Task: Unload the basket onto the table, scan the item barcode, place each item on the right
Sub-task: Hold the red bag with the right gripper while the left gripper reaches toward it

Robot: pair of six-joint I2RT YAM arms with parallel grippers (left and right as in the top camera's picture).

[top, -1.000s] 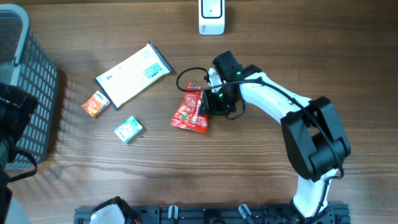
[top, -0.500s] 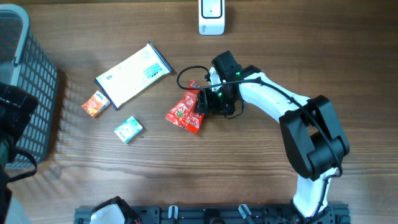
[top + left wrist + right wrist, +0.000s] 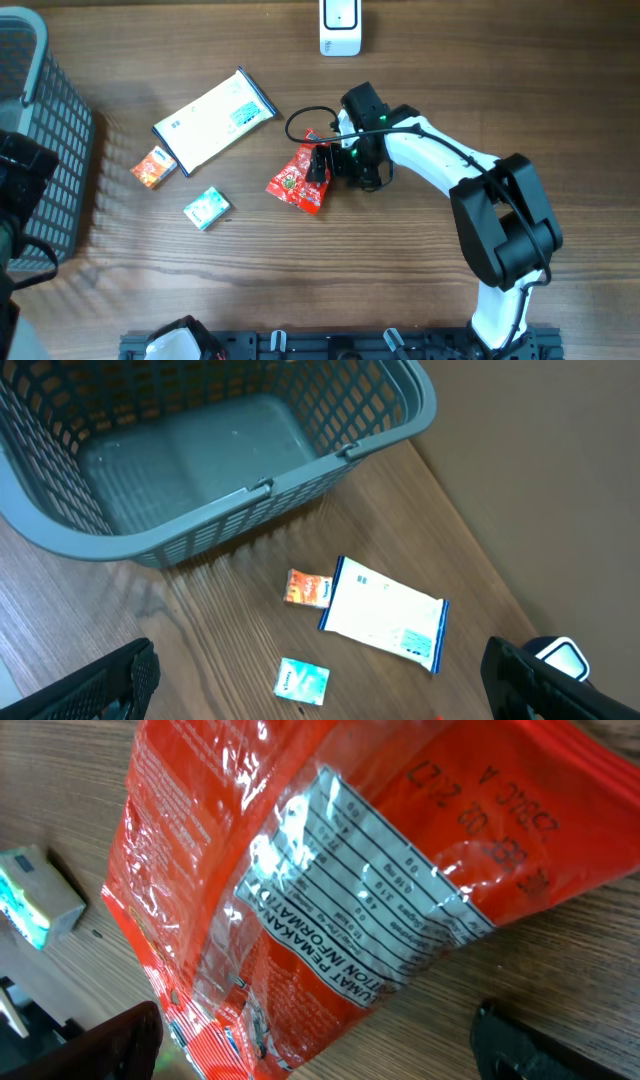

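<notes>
The item is a red snack bag [image 3: 297,181] lying flat on the wooden table, just left of my right gripper [image 3: 322,166]. That gripper is open, its jaws wide on either side of the bag's near end and not gripping it. In the right wrist view the bag [image 3: 330,870] fills the frame with its nutrition label facing up, and no barcode shows. The right gripper [image 3: 320,1048] has its dark fingertips [image 3: 95,1045] at the bottom corners. A white scanner [image 3: 340,25] stands at the table's far edge. My left gripper [image 3: 325,690] hangs open high above the table, holding nothing.
A grey basket [image 3: 40,130] stands at the left, also in the left wrist view [image 3: 300,470]. A white-and-blue packet [image 3: 213,118], a small orange box [image 3: 153,167] and a small teal packet [image 3: 206,208] lie left of the bag. A black cable [image 3: 296,122] loops behind the bag.
My right gripper has opened and let go of the red bag. The bag has settled on the table a little to the left. The left arm has not moved.
</notes>
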